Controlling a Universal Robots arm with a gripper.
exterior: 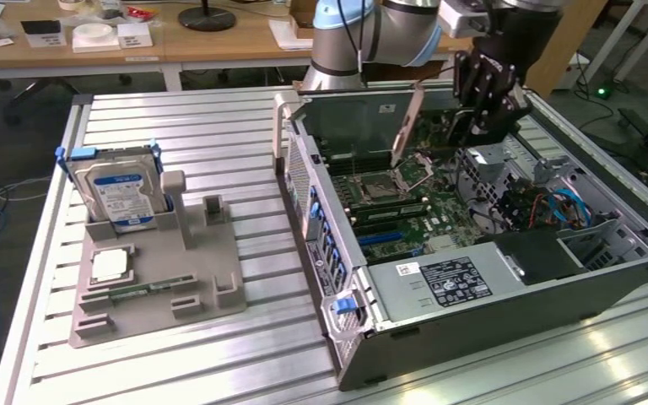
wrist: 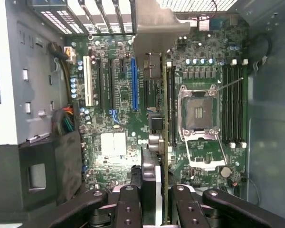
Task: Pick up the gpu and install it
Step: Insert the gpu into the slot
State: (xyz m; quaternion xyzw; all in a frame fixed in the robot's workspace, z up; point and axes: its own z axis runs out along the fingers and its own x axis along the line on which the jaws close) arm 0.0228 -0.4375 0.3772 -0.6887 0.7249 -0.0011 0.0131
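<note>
1. Our hand (exterior: pixel 479 122) (wrist: pixel 154 192) hangs above the open computer case (exterior: pixel 526 316), its fingers (wrist: pixel 128 206) drawn narrow and clamped on the gpu (exterior: pixel 410 126) (wrist: pixel 153 80).
2. The gpu stands on edge between the fingers. Its pale metal bracket is at the end away from the hand, toward the case's rear wall.
3. Under the gpu we see the motherboard (wrist: pixel 114 142) on the case floor. The card lines up between the blue slot (wrist: pixel 134 85) and the CPU socket (wrist: pixel 199 111). We cannot tell whether its lower edge touches the board.
4. Outside the case, toward the exterior view's left, a grey holder (exterior: pixel 166 287) sits on the tabletop (exterior: pixel 189 126).
5. A silver hard drive (exterior: pixel 121 190) with a blue label stands upright in that holder, well apart from the case.
</note>
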